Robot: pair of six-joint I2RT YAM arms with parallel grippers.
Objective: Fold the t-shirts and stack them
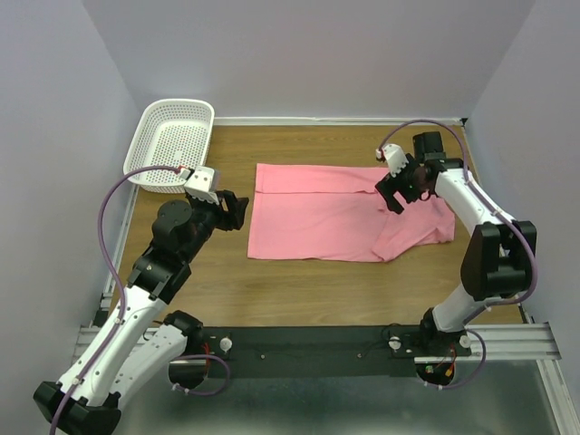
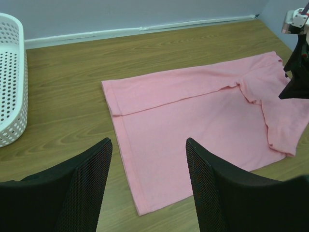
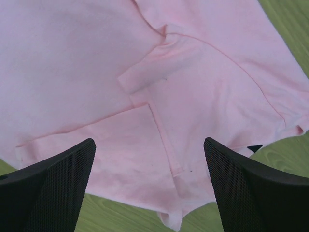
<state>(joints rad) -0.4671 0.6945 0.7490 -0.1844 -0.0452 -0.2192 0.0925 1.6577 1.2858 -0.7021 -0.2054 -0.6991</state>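
The pink t-shirt [image 1: 326, 213] lies flat on the wooden table, partly folded: its far edge is folded over and a sleeve is turned in at the right. It shows in the left wrist view [image 2: 193, 116] and fills the right wrist view [image 3: 159, 96]. My left gripper [image 1: 237, 210] is open and empty, just left of the shirt's left hem [image 2: 148, 145]. My right gripper [image 1: 391, 192] is open and empty, held above the shirt's folded right sleeve [image 3: 149, 145].
A white mesh basket [image 1: 172, 143] stands at the far left corner of the table and shows in the left wrist view [image 2: 10, 77]. Grey walls close the table at the back and sides. Bare wood [image 1: 299, 290] lies between the shirt and the arm bases.
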